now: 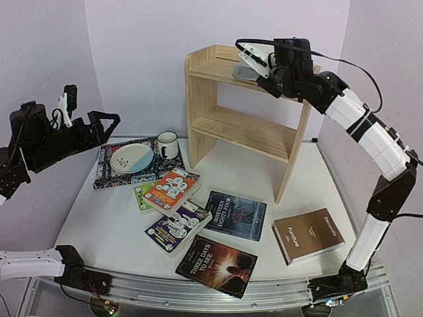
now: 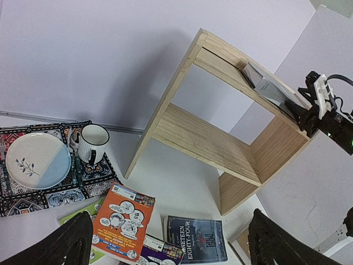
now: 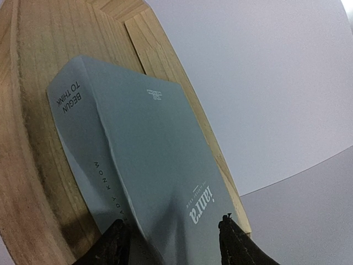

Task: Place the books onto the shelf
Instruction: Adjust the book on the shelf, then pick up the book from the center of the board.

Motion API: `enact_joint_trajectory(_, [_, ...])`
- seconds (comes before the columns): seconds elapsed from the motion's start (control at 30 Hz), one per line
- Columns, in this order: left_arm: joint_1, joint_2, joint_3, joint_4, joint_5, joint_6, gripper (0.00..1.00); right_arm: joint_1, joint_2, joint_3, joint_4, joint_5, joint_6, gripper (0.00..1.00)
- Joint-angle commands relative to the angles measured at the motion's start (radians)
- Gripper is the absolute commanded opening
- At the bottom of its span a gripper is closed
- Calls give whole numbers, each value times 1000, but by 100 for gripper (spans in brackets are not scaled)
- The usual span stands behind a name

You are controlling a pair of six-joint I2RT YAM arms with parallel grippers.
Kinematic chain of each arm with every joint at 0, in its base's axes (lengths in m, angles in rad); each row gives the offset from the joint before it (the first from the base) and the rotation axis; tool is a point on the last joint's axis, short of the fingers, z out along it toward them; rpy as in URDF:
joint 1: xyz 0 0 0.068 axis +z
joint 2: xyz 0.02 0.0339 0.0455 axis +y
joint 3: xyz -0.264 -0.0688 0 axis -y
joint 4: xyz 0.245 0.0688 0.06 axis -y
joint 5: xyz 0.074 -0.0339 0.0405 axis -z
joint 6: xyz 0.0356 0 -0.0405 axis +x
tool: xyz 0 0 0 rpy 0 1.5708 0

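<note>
Books for the shelf, task at an early stage: judged one of seven nearly placed and six not begun. The grey "ianra" volume (image 3: 154, 160) lies flat and slightly askew on the top board of the shelf (image 1: 244, 125). The right gripper (image 3: 175, 238) reaches in over that board, its jaws partly closed across the volume's near end with one finger against each side, so the release is judged not yet made. No book lies on the lower board. Six books lie flat on the table (image 1: 99, 224) in front of the shelf. The orange paperback (image 1: 173, 188) overlaps the green paperback (image 1: 141, 196) nearest the shelf's left foot, with the purple paperback (image 1: 177, 226) just in front of them. "Nineteen Eighty-Four" (image 1: 235, 214) lies before the shelf's middle, "Three Days to See" (image 1: 217, 264) farthest forward, and the thick brown "Decorate" (image 1: 308, 236) before the right foot. Left of the shelf, a placemat (image 1: 106, 175) bears a plate (image 1: 132, 158) and a mug (image 1: 167, 144), no part of the task. The left gripper (image 2: 172, 218) hangs well left of the shelf, jaws wide, holding nothing.
</note>
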Motion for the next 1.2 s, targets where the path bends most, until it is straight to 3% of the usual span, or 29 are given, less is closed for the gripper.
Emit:
enact_joint_trajectory(0.0, [3, -14, -1, 13, -2, -2, 99, -27, -5, 15, 49, 43, 25, 56])
enact_joint_trajectory(0.4, [3, -23, -12, 13, -10, -5, 99, -69, 18, 29, 48, 45, 30, 62])
enact_joint_trajectory(0.47, [3, -25, -14, 12, -14, -5, 99, -69, 10, 25, 38, 35, 36, 71])
enact_joint_trajectory(0.57, [2, -27, -17, 13, -16, -7, 99, -69, -17, 17, -20, -45, 83, 93])
enact_joint_trajectory(0.63, [3, -23, -17, 13, -17, -7, 99, -68, -48, 10, -47, -93, 129, 98])
enact_joint_trajectory(0.9, [3, -9, -17, 13, -23, -7, 99, -66, -188, -40, -110, -332, 279, 98])
enact_joint_trajectory(1.17, [3, 20, -23, 16, -16, -20, 99, -66, -327, -154, -150, -671, 447, 98])
